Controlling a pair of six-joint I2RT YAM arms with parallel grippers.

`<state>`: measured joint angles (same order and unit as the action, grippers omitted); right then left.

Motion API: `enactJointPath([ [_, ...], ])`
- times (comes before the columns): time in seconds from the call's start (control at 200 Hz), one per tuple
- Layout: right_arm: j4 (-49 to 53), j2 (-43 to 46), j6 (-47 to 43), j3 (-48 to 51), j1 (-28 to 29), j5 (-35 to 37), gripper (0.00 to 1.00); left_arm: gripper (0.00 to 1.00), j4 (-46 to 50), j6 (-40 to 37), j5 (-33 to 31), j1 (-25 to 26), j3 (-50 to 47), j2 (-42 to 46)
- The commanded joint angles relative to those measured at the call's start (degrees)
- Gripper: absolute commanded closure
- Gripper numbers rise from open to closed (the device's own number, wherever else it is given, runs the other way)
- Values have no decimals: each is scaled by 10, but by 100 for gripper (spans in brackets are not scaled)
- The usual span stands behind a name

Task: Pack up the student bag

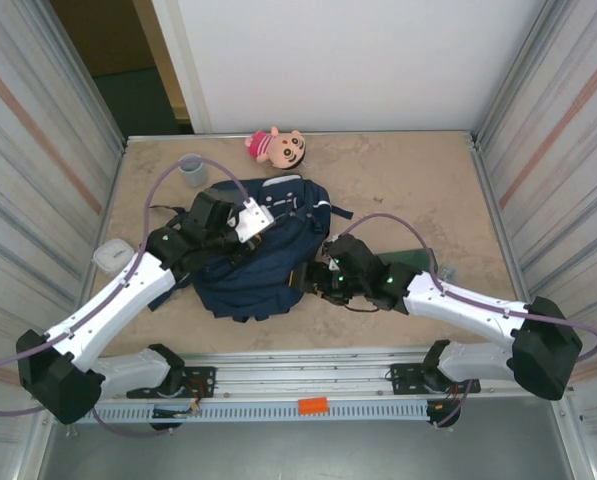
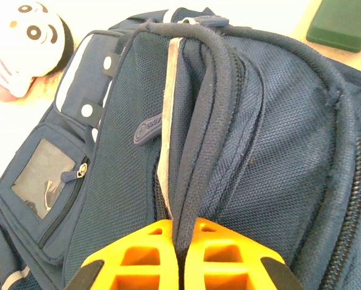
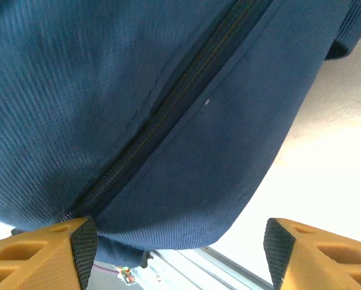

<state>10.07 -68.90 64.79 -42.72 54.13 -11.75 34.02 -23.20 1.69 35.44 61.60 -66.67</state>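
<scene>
**Left end effector (image 2: 179, 244) clamped on the student bag (image 1: 250, 268), right end effector (image 3: 180, 257) wide open beside it**

Starting with the left wrist view: the two orange fingers (image 2: 135, 257) are pressed together, and a dark rolled handle strap (image 2: 213, 115) of the bag runs straight down into the seam between them. That is a firm pinch on the strap, with navy mesh fabric bulging on both sides. Just left of the strap there is a front pocket with a clear window (image 2: 44, 175) and a small zip pull.

Over to the right wrist view: the jaws stand far apart, one orange finger (image 3: 44, 257) at each lower corner, and nothing is gripped. The bag's navy fabric hangs across the gap, and a dark zipper (image 3: 168, 109) slants down towards the left-hand finger. Whether that finger's pad touches the cloth, I cannot tell.

From above, the bag lies slumped in the middle of the tabletop (image 1: 408, 185), between the two arms, the left arm reaching over its top and the right arm low at its right side. A green flat case (image 1: 410, 262) lies just right of the bag, behind the right arm. At the far edge sits a plush doll (image 1: 275, 147) in pink, with a grey cup (image 1: 192, 172) off to its left, both apart from the bag.
</scene>
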Motion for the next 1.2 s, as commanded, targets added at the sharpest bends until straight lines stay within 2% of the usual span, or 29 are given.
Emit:
enactJointPath([
  [0.0, -17, 18, 18, 1, 22, 38, 26, 100, -50, 66, -38, 13, 52, -3],
  [0.23, -51, 9, 4, -3, 69, 55, 23, 100, -62, 119, -108, 47, 79, -22],
  [0.521, 9, -23, -4, -22, 70, 74, 23, 100, -65, 153, -102, 58, 91, -21],
  [0.606, 49, -36, -5, -23, 60, 91, 29, 100, -65, 158, -95, 59, 95, -14],
  [0.656, 77, -40, -8, -21, 54, 112, 40, 100, -64, 156, -92, 60, 98, -9],
  [0.722, 119, -44, -19, -19, 47, 151, 52, 100, -60, 141, -88, 61, 104, -4],
  [0.812, 183, -50, -40, -23, 41, 216, 58, 100, -42, 94, -63, 62, 114, 4],
  [0.922, 197, -58, -66, -16, 23, 223, 60, 100, 7, 26, -19, 63, 142, 1],
  [1.117, 168, -61, -95, -7, 18, 199, 59, 100, 76, -54, -32, 62, 174, -15],
  [1.193, 154, -52, -106, -5, 19, 186, 53, 100, 79, -89, -22, 57, 168, -13],
])
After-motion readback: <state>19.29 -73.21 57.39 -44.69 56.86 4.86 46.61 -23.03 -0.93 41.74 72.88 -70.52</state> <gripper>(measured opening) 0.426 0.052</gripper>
